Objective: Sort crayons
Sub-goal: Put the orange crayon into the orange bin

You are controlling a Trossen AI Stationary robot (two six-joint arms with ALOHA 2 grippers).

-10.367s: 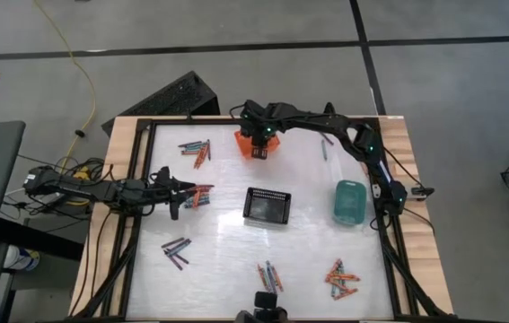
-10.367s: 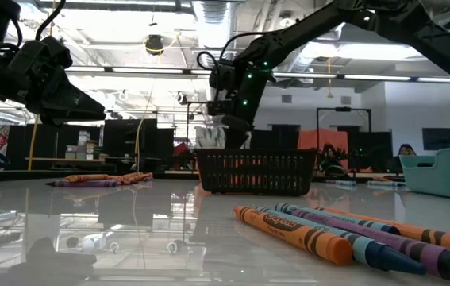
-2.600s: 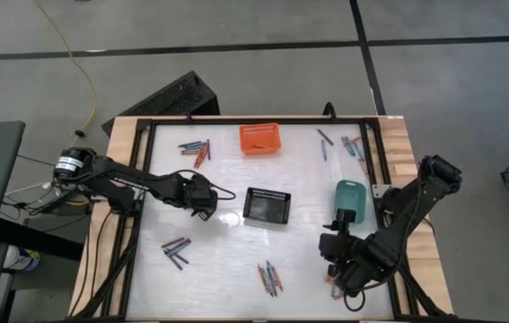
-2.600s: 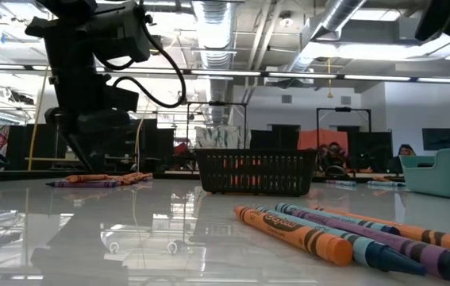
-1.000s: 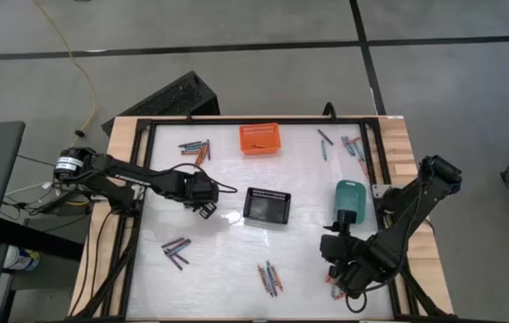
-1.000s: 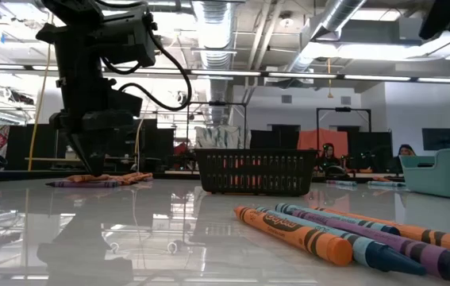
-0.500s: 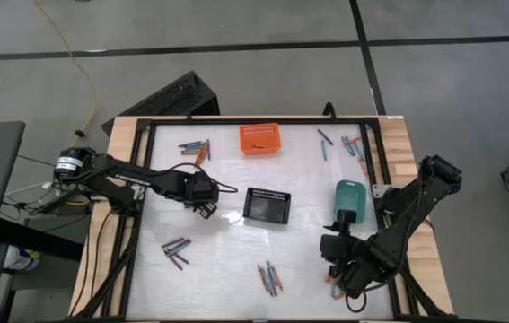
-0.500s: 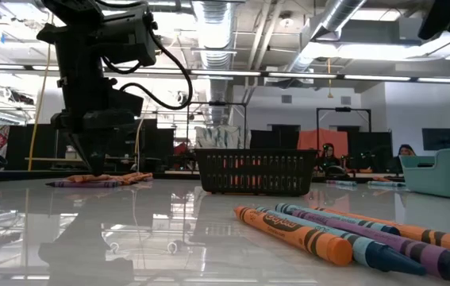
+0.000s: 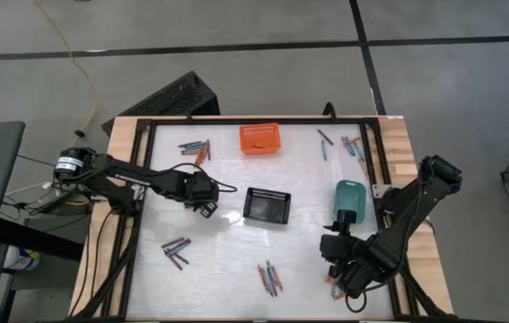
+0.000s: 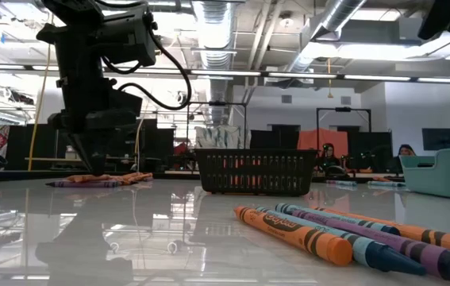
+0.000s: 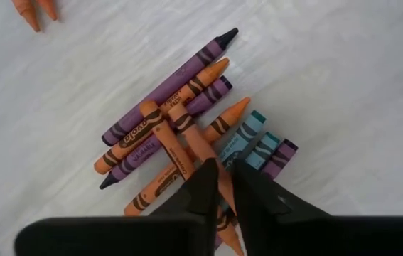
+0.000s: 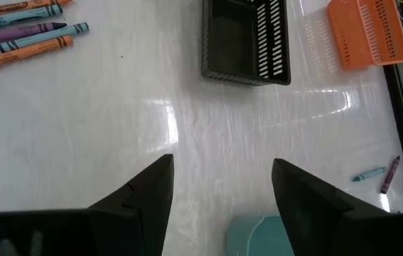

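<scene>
A heap of orange, purple and teal crayons (image 11: pixel 180 131) lies on the white table at centre left. My left gripper (image 11: pixel 224 179) stands over the heap (image 9: pixel 202 199), pointing down, shut on one orange crayon (image 11: pixel 187 135). In the low view its tips (image 10: pixel 94 165) reach down to the heap (image 10: pixel 101 179). My right gripper (image 12: pixel 219 185) waits open at the near right (image 9: pixel 333 249), with nothing between its fingers. My left gripper pinches the orange crayon between its two fingers, around the middle of its length (image 11: pixel 207 158). The fingers come from above, pointing down, and lie across the crayon. The crayon rests slanted on top of the other crayons of the heap.
An orange basket (image 9: pixel 259 139) stands at the far middle, a black basket (image 9: pixel 267 205) at the centre, a teal basket (image 9: pixel 350 203) at the right. More crayon groups lie at the far left (image 9: pixel 196 149), near left (image 9: pixel 175 251), near middle (image 9: pixel 269 276) and far right (image 9: pixel 353 144).
</scene>
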